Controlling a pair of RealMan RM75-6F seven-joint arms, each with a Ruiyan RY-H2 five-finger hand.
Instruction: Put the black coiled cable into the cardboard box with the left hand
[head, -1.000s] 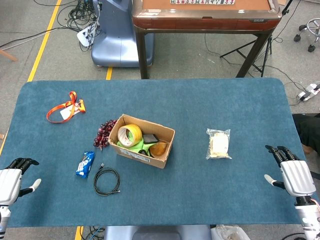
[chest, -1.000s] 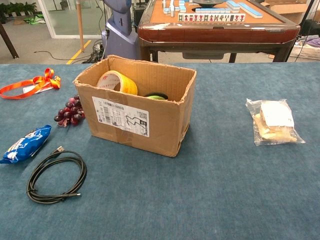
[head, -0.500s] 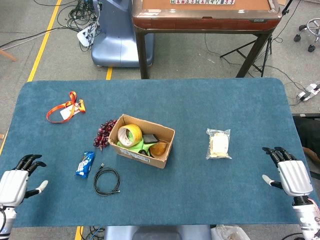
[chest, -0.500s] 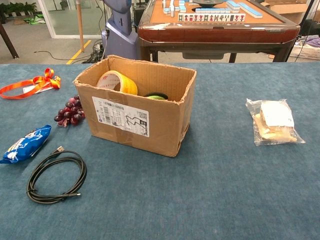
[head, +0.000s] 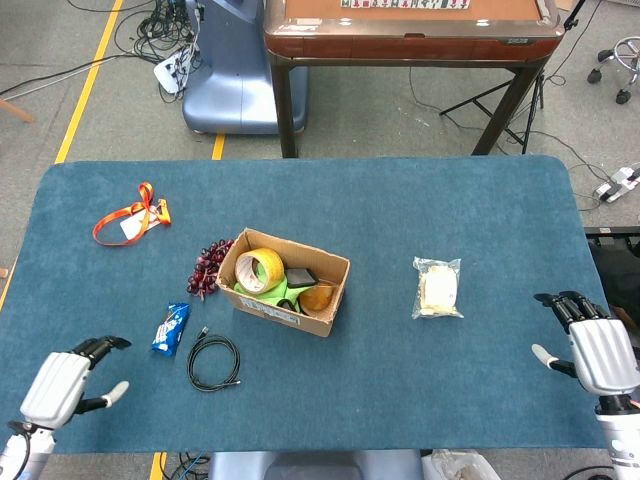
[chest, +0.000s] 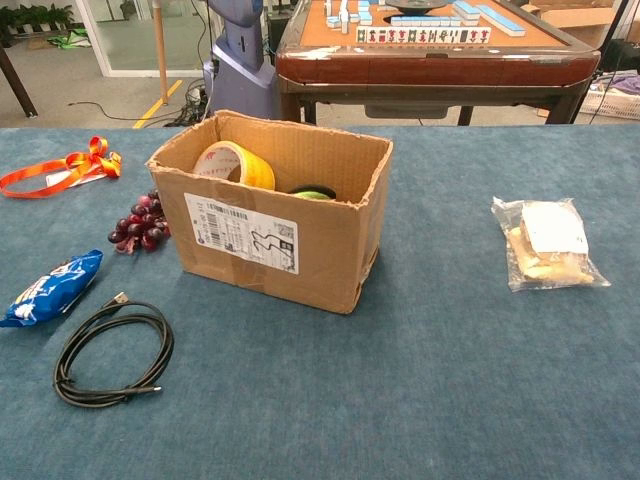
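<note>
The left robot hand (head: 62, 385), open and empty, has moved inward along the surface's front edge toward the black coiled cable (head: 214, 361); grasping remains.

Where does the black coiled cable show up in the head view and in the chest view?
Head view: black coiled cable lies lower left of centre, in front of the cardboard box.
Chest view: cable lies at lower left.
Shared landmark: the blue snack packet beside it.
</note>
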